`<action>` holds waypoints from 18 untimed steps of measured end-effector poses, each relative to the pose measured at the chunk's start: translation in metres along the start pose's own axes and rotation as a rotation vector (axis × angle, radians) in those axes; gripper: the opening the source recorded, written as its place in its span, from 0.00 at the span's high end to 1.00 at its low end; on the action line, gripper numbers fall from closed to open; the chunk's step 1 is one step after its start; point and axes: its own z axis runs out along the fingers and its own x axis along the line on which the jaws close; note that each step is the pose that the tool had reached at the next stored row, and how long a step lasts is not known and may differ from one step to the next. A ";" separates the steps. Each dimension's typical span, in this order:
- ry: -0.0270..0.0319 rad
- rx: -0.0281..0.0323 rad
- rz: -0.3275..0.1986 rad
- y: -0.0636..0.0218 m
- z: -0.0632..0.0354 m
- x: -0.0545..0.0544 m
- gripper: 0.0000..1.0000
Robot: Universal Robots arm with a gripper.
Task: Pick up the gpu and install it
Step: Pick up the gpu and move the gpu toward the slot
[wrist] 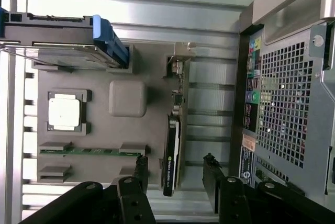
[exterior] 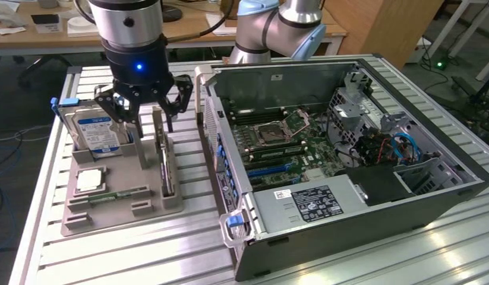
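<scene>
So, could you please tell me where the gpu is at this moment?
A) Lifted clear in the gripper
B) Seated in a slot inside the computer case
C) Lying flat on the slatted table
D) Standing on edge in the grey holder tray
D: the gpu stands on its edge in the grey holder tray, with the open gripper above it, fingers apart on either side.

Thin black gpu card edge-on, its face hidden from me | silver blue-handled hard drive cut off at frame edge
</scene>
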 end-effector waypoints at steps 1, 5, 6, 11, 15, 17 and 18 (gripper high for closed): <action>0.0001 0.0000 0.000 0.0000 0.0012 0.000 0.45; 0.0001 0.0001 0.000 -0.0006 0.0060 0.000 0.45; 0.0002 0.0001 0.000 -0.0014 0.0069 0.000 0.45; 0.0001 0.0001 0.000 -0.0035 0.0120 0.000 0.45; -0.0001 -0.0001 0.001 -0.0049 0.0168 0.000 0.45; 0.0000 -0.0003 0.001 -0.0052 0.0194 -0.001 0.45; -0.0001 -0.0004 0.001 -0.0054 0.0208 -0.001 0.45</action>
